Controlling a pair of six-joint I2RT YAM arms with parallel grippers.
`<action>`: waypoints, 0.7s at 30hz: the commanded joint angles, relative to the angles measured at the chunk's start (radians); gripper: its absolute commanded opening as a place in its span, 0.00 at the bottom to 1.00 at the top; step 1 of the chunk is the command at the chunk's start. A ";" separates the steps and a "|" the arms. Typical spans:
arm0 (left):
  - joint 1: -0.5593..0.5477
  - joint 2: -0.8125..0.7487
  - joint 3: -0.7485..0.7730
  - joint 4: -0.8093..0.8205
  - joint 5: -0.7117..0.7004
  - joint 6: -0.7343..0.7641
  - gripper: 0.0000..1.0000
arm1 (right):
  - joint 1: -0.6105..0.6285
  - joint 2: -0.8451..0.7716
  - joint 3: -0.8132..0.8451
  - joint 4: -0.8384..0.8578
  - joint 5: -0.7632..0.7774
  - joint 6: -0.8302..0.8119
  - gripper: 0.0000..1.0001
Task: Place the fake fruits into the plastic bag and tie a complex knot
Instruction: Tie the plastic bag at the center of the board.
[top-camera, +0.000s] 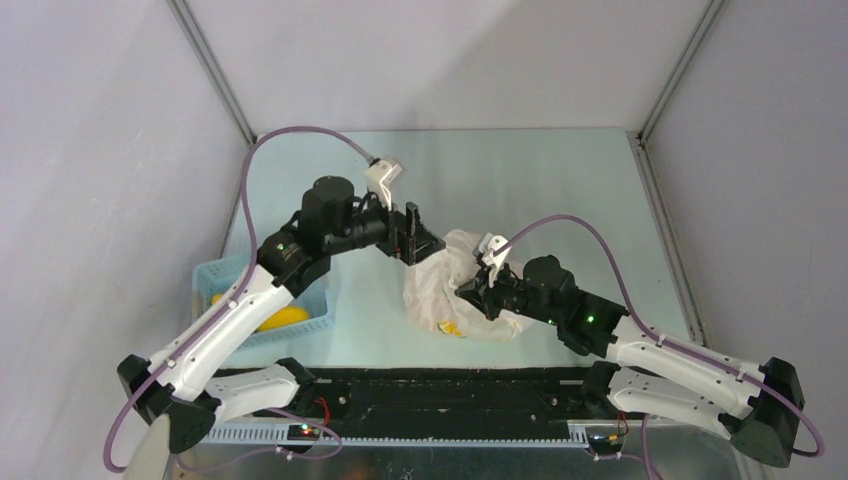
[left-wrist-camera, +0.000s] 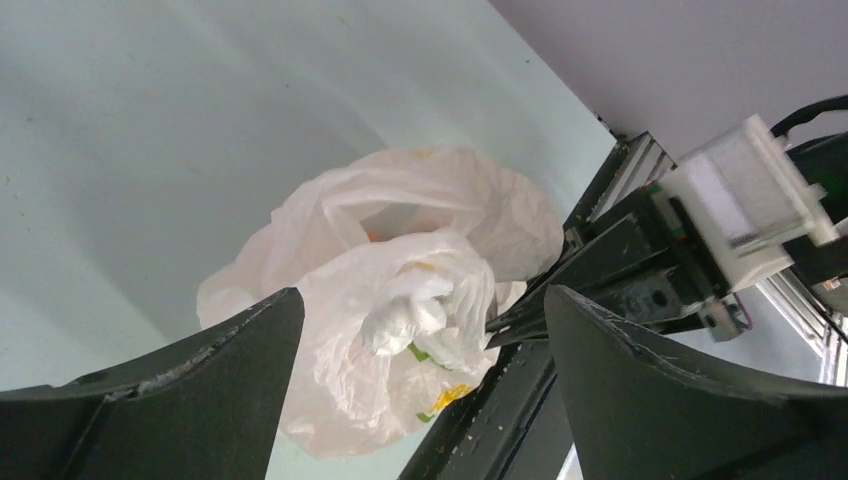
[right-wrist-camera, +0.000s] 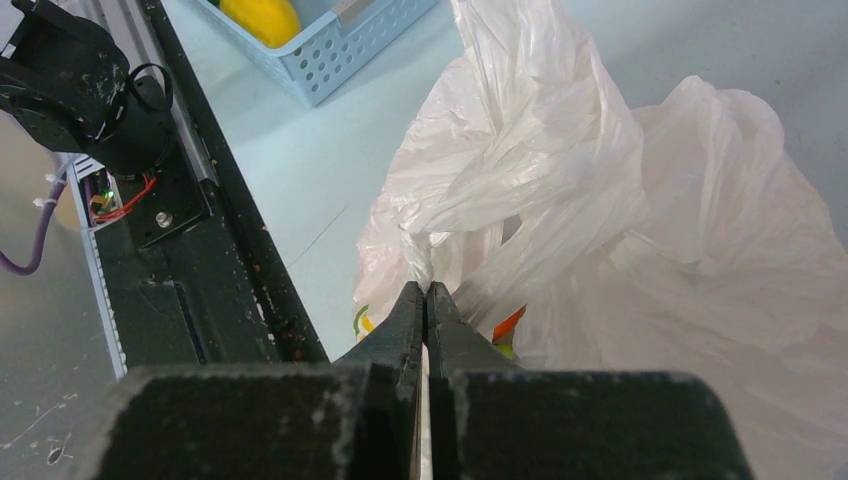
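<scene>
Listing the plastic bag (top-camera: 452, 285) first: we record a thin, crinkled, translucent white sack lying on the pale green table (top-camera: 520, 180), near the middle of the near side and to the right of the light blue basket (top-camera: 225, 275). Its skin is glossy and heavily creased, slumped into loose folds. Small yellow-green printed marks show low on one side. The top is gathered into a knot (left-wrist-camera: 405, 318), a tight, twisted white lump with slack plastic billowing around it. A glimpse of orange shows through the plastic; we cannot tell which fruit it is.

Left gripper (top-camera: 413, 238): we find it at the bag's far-left side, fingers spread wide. In its wrist view the knot sits in the gap, clear of both fingers.

Right gripper (right-wrist-camera: 426, 290): we find it at the bag's near-right side, fingers pressed together, their tips pinching a twisted fold of the bag's plastic.

Basket contents: we note one long yellow fruit (top-camera: 280, 318), lying outside the bag.
</scene>
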 joint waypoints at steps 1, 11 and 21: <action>0.007 0.073 0.114 -0.094 0.038 0.089 0.98 | 0.005 -0.003 -0.005 0.042 0.013 -0.014 0.00; -0.052 0.187 0.214 -0.212 0.051 0.219 0.99 | 0.005 -0.005 -0.013 0.042 0.005 -0.013 0.00; -0.068 0.280 0.242 -0.233 0.078 0.242 0.99 | 0.005 -0.009 -0.013 0.043 0.004 -0.018 0.00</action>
